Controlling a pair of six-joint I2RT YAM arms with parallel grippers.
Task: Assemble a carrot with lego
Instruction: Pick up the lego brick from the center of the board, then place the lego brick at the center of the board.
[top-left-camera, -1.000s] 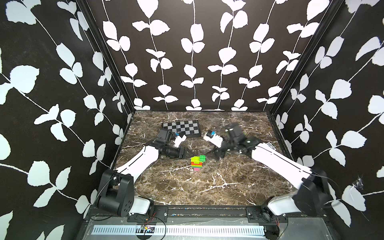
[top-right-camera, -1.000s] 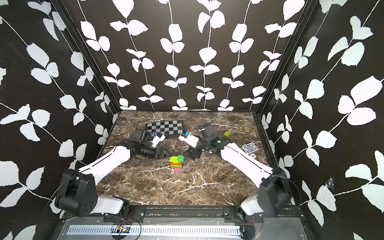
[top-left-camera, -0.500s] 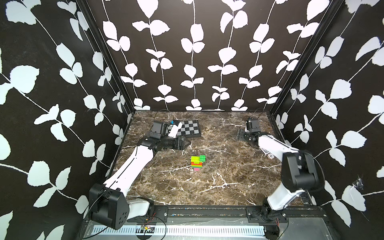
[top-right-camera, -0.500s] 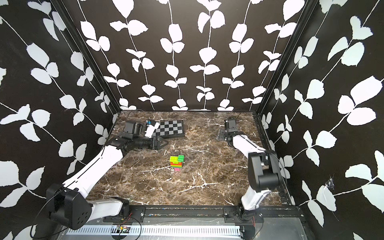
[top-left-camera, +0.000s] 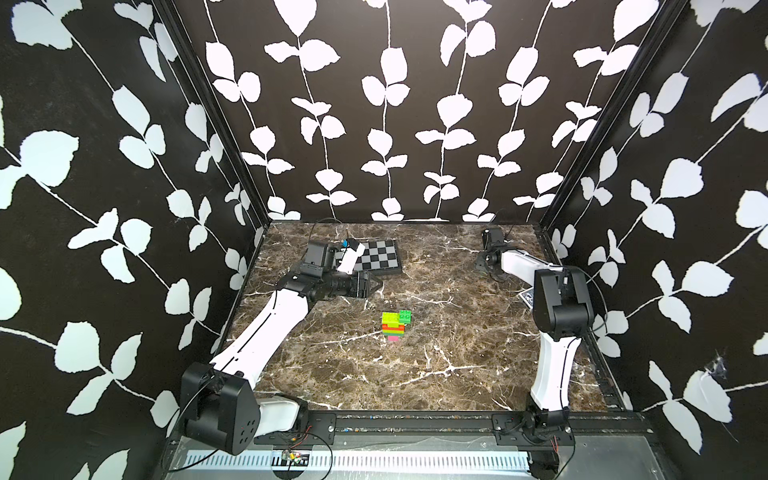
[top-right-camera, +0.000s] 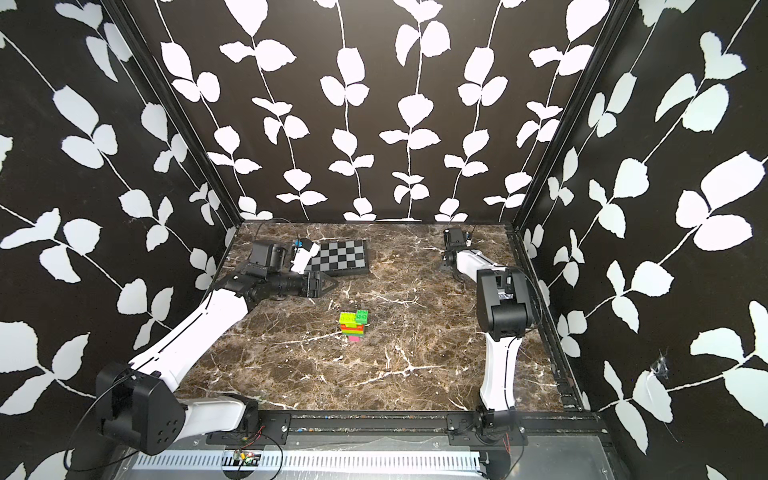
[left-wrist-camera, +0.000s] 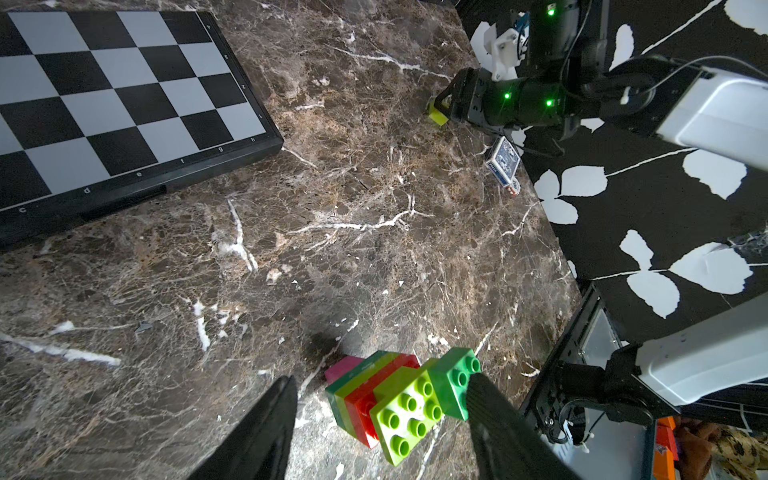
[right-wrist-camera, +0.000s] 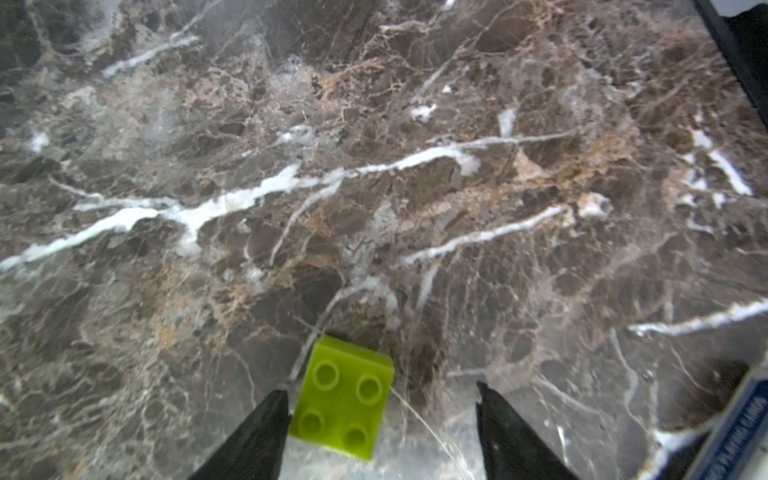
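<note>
Carrot (top-left-camera: 394, 326) sitting mid-tabletop (top-left-camera: 415, 374). Left end effector (top-left-camera: 374, 286) hovering at its 11 o'clock, released, empty. Right end effector (right-wrist-camera: 381, 388) at 1 o'clock, jaws apart, straddling loose lime brick (right-wrist-camera: 343, 407).

The carrot (top-left-camera: 392, 326) (top-right-camera: 353, 326) stands near the middle of the table (top-left-camera: 436, 374), a small stack of bricks that narrows downward. At its top sit a lime oblong piece and, just to its right, a smaller dark green piece, both with their studs facing up. Below them come thin red, lime and green bands, and a narrow pink piece meets the table. In the left wrist view the carrot (left-wrist-camera: 399, 399) shows the same layers. A loose lime brick (right-wrist-camera: 343, 409) (left-wrist-camera: 437, 116) with four studs lies flat, studs up, at the far right, well apart from the carrot.
</note>
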